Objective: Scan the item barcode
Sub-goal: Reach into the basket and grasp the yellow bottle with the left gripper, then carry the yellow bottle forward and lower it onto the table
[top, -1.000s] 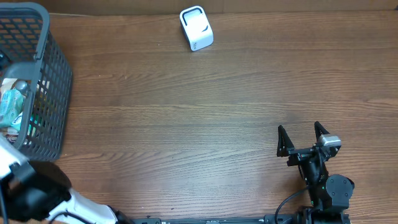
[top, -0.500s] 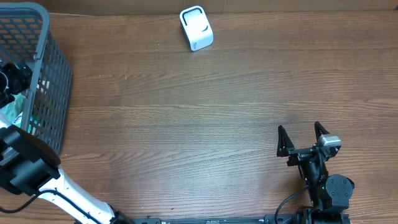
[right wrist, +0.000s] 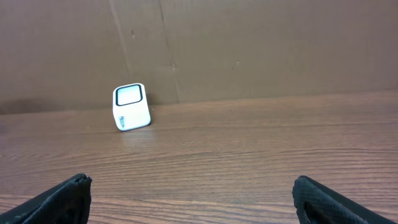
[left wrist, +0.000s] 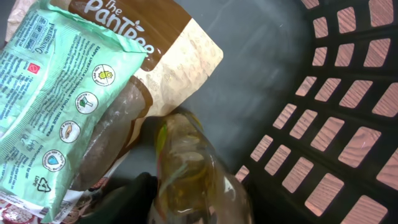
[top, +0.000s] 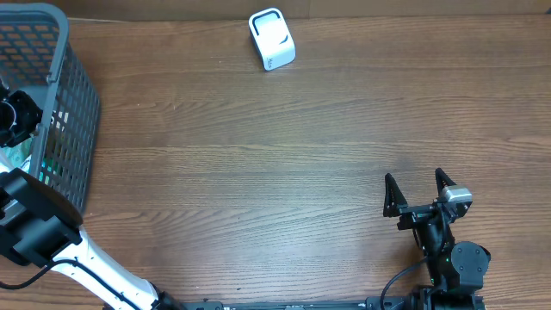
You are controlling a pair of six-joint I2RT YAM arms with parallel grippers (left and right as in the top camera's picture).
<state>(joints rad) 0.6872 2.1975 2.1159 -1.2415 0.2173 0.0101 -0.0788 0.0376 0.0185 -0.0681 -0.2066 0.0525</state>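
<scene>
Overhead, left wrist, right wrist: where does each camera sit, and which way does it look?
Overhead: fixed above, looking down on table, basket and white scanner; the left arm and open right claw show.
Left wrist: on the left arm, looking into the basket at a bottle, green packet and brown pouch; both dark fingers show.
Right wrist: low over the table, facing the scanner and back wall; both fingertips show.
Shared: overhead and right wrist both see the scanner.

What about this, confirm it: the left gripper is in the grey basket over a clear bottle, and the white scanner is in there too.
Wrong: the white scanner stands on the table, outside the grey basket, as the overhead view shows. The rest holds.
</scene>
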